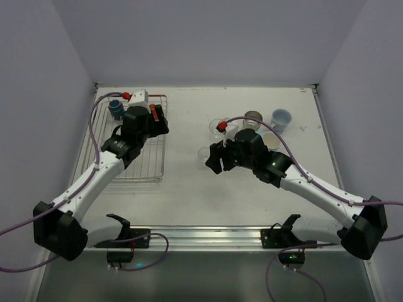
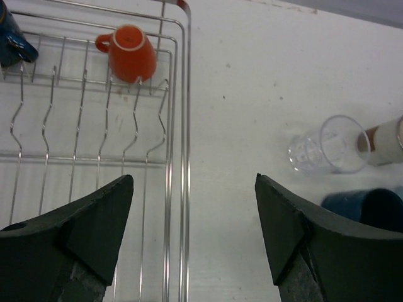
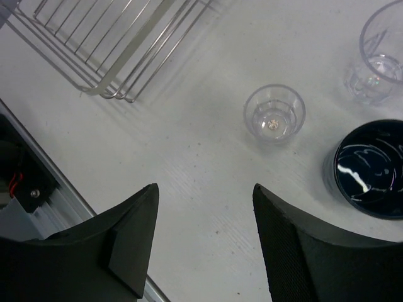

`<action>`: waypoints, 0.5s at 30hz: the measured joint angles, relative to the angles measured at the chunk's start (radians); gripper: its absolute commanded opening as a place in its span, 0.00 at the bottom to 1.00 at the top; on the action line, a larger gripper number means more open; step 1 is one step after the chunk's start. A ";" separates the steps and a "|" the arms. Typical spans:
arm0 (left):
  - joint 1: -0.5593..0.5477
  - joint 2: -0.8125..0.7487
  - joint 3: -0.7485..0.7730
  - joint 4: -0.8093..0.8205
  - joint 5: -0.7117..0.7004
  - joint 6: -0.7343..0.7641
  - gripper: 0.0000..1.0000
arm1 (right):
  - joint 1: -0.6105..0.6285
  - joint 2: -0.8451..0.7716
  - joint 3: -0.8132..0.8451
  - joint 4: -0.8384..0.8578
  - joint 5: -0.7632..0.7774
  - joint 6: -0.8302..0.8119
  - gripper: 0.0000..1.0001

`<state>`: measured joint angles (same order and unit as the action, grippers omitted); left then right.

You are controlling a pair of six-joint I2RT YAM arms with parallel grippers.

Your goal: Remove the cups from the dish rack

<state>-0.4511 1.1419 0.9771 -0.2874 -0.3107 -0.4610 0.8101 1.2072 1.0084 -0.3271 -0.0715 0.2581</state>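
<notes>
The silver wire dish rack lies at the left; it also shows in the left wrist view and the right wrist view. An orange-red mug sits upside down in it, and a dark blue mug stands at its far left corner. My left gripper is open and empty, above the rack's right rim. My right gripper is open and empty over the table. Near it stand a clear glass and a dark blue cup.
Other cups stand on the table at the centre right: a second clear glass, a grey metallic cup, a light blue cup and a cream cup. A metal rail runs along the near edge.
</notes>
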 measured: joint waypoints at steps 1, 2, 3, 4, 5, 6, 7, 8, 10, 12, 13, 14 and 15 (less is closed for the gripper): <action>0.036 0.048 0.022 0.018 0.023 -0.008 0.80 | 0.001 -0.030 -0.040 0.019 0.001 0.007 0.63; 0.077 0.094 0.049 0.030 0.049 -0.015 0.77 | 0.001 -0.055 -0.076 0.034 0.002 0.014 0.63; 0.117 0.145 0.080 0.044 0.069 -0.021 0.76 | 0.001 -0.076 -0.104 0.048 0.004 0.020 0.63; 0.150 0.193 0.118 0.048 0.080 -0.025 0.75 | 0.001 -0.098 -0.134 0.059 0.007 0.027 0.63; 0.187 0.261 0.172 0.059 0.089 -0.025 0.75 | 0.001 -0.119 -0.158 0.067 0.010 0.032 0.63; 0.207 0.309 0.211 0.062 0.095 -0.023 0.74 | 0.001 -0.140 -0.179 0.077 0.013 0.038 0.63; 0.224 0.366 0.266 0.057 0.098 -0.014 0.74 | 0.001 -0.157 -0.192 0.084 0.016 0.041 0.63; 0.236 0.422 0.318 0.059 0.103 -0.002 0.74 | 0.001 -0.171 -0.201 0.090 0.021 0.045 0.63; 0.249 0.515 0.399 0.062 0.125 0.023 0.73 | 0.001 -0.189 -0.209 0.112 0.028 0.052 0.63; 0.260 0.581 0.443 0.063 0.150 0.045 0.73 | 0.001 -0.200 -0.212 0.128 0.029 0.056 0.63; 0.264 0.605 0.452 0.063 0.162 0.057 0.73 | 0.001 -0.202 -0.212 0.134 0.029 0.058 0.63; 0.271 0.626 0.459 0.063 0.172 0.066 0.73 | 0.001 -0.204 -0.212 0.140 0.029 0.059 0.63; 0.278 0.646 0.466 0.061 0.181 0.077 0.73 | 0.001 -0.206 -0.213 0.143 0.029 0.060 0.63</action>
<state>-0.1726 1.7882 1.4429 -0.2260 -0.1299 -0.3836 0.8108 1.0016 0.7952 -0.1844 -0.0425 0.3183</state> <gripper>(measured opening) 0.738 0.628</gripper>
